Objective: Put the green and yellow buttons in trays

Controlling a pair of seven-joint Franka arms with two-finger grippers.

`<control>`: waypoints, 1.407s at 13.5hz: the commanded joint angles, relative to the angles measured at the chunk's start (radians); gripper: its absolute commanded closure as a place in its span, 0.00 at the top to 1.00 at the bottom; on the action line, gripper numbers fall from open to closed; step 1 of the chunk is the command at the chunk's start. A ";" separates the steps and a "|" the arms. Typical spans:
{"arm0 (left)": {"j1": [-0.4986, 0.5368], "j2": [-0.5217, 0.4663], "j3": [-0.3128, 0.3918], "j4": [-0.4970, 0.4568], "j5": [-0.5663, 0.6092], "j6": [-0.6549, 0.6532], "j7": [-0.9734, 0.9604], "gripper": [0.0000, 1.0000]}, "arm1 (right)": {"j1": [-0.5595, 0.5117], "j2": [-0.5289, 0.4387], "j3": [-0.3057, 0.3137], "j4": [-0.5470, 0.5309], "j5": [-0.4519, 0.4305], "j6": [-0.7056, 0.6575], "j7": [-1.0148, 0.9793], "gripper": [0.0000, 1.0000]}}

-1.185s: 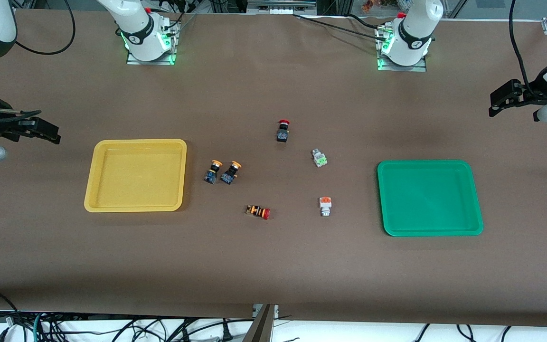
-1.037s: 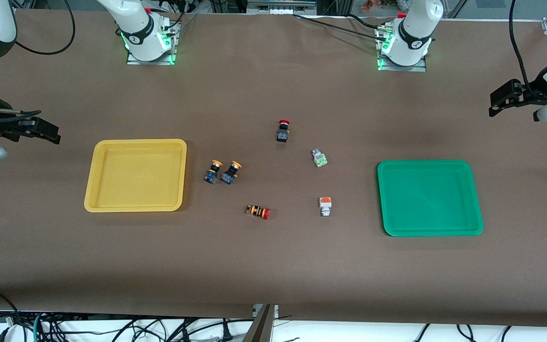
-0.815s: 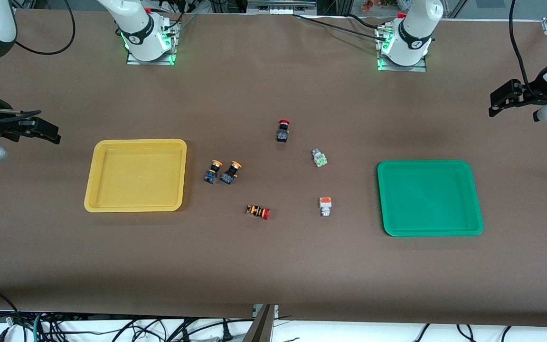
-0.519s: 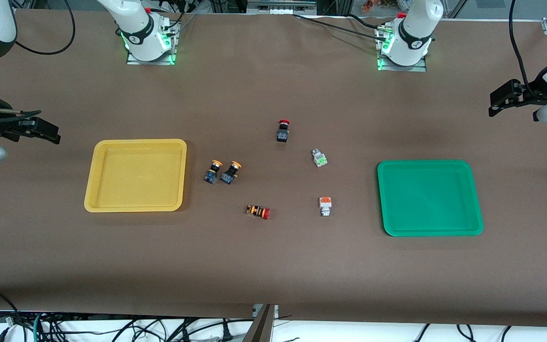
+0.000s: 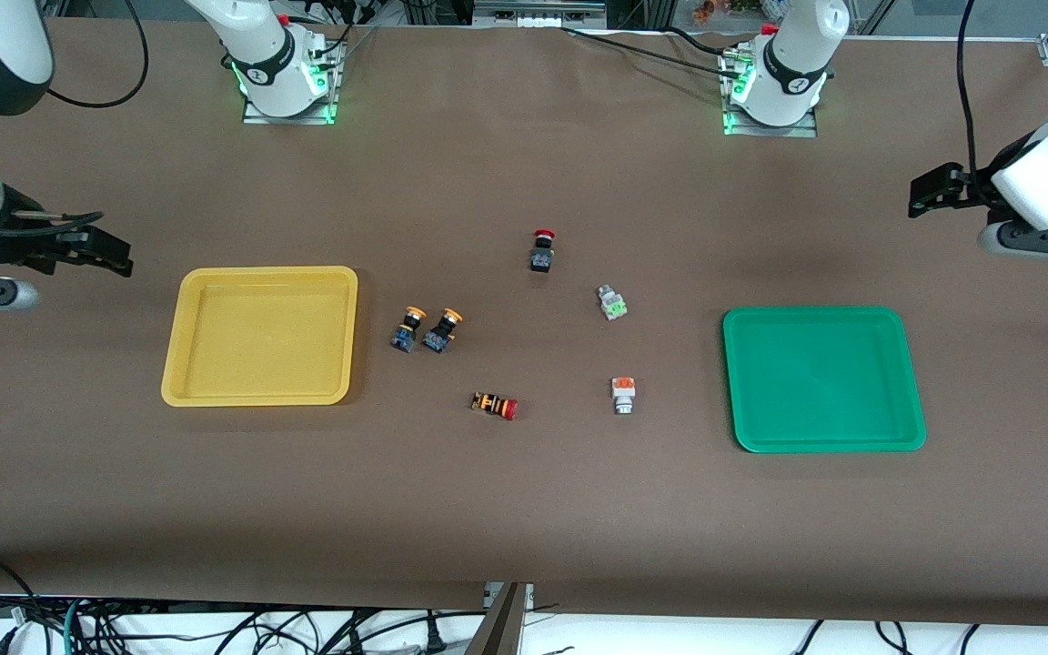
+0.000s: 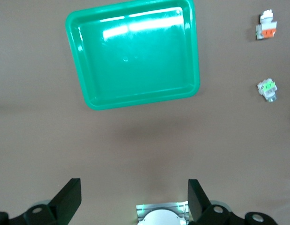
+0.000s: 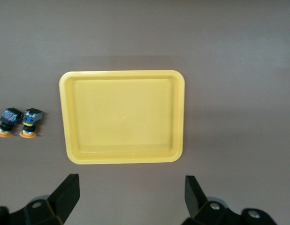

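Six buttons on surface: two red-capped; yellow-capped pair at 3 o'clock of yellow tray; green-faced button, orange-faced button at 9 o'clock of green tray. Likely light, rigid, slick — I'd grip bodies. My left tool, right tool — fingers apart, empty.

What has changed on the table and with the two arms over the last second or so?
Both arms have begun to move. The right gripper has shifted slightly toward the yellow tray, and the left gripper has shifted toward the table's middle. Both have jaws open and hold nothing. The green tray, the two yellow-capped buttons, the green-faced button, the orange-faced button and both red-capped buttons lie where they were.
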 commanded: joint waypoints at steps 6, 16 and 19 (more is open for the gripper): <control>-0.050 0.245 -0.071 0.020 -0.044 0.113 -0.244 1.00 | 0.271 0.078 -0.001 0.019 -0.004 -0.001 0.431 0.99; -0.245 0.573 -0.087 0.127 -0.060 0.641 -0.377 1.00 | 0.411 0.438 -0.001 0.016 0.033 0.430 0.925 0.99; -0.302 0.671 -0.087 0.137 -0.067 0.770 -0.411 1.00 | 0.412 0.495 -0.001 -0.001 0.034 0.476 0.928 0.99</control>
